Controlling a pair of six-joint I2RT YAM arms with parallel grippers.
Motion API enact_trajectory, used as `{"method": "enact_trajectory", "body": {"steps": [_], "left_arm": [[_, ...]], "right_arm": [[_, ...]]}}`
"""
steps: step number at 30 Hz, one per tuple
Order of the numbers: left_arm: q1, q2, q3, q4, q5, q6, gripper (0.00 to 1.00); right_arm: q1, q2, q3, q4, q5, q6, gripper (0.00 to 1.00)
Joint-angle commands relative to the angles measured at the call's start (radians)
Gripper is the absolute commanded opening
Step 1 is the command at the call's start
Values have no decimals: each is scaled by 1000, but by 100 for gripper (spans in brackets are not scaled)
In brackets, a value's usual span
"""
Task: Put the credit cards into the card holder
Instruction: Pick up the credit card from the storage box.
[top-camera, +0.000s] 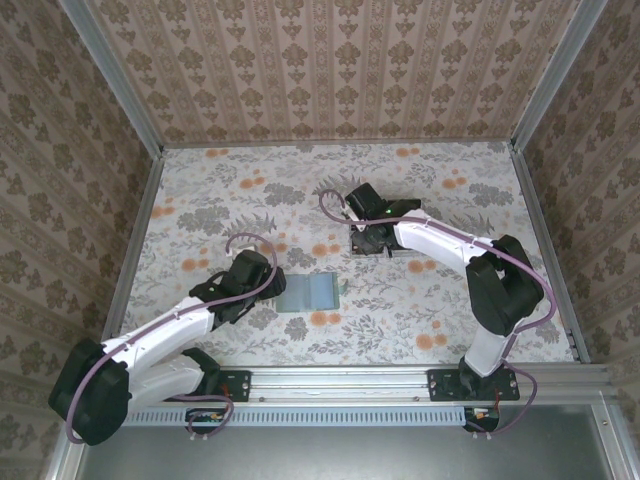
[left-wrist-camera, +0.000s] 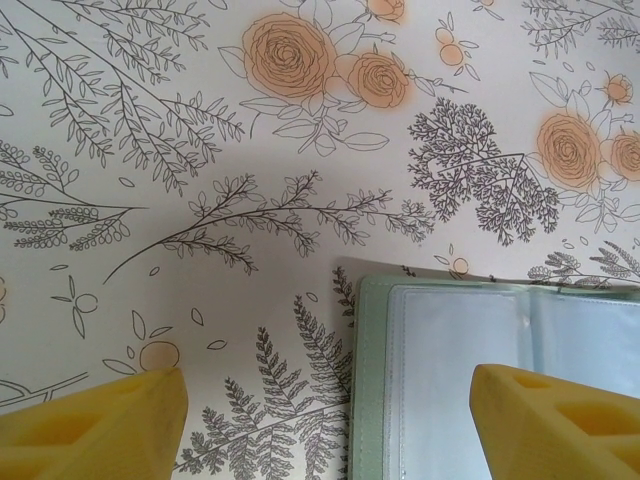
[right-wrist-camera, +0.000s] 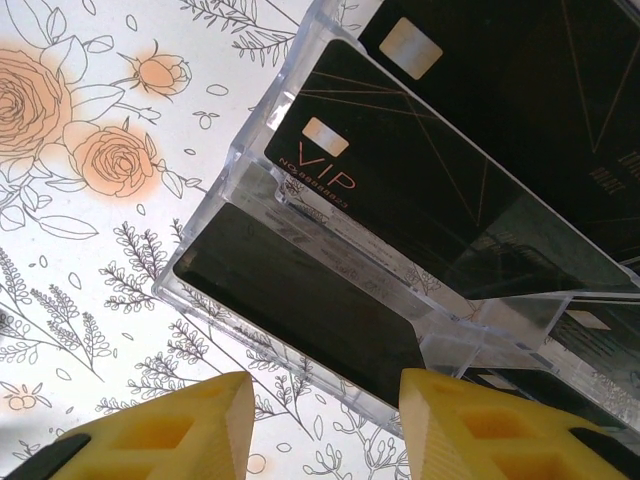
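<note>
The card holder (top-camera: 308, 293) lies open on the flowered table, grey-green with clear inner sleeves (left-wrist-camera: 470, 380). My left gripper (left-wrist-camera: 330, 430) hangs open above the holder's left edge, one yellow finger over the bare cloth and the other over the sleeves; from above it (top-camera: 272, 287) sits just left of the holder. Black credit cards stand in a clear plastic tray (right-wrist-camera: 200, 270): one marked VIP (right-wrist-camera: 400, 190), one behind it (right-wrist-camera: 520, 90), one in the front slot (right-wrist-camera: 300, 300). My right gripper (right-wrist-camera: 320, 430) is open just above the tray's near wall, holding nothing.
The clear tray sits mid-table under my right gripper (top-camera: 368, 240), a hand's width beyond and right of the holder. Patterned walls with metal rails (top-camera: 135, 250) enclose the table on three sides. Flowered cloth lies bare around both things.
</note>
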Motion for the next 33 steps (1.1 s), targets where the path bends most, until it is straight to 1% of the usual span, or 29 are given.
{"method": "enact_trajectory", "body": {"steps": [1, 8, 16, 28, 33], "left_arm": [[-4, 8, 11, 8, 10, 6, 77], [-5, 3, 10, 9, 10, 2, 77], [-6, 3, 5, 14, 12, -5, 77], [-6, 6, 3, 21, 13, -5, 77], [-6, 8, 3, 27, 15, -5, 77]], "right_arm": [[7, -10, 22, -18, 33, -34, 43], [10, 38, 43, -18, 71, -78, 43], [12, 74, 69, -25, 79, -104, 39], [15, 88, 71, -26, 77, -127, 26], [25, 93, 69, -26, 70, -163, 17]]}}
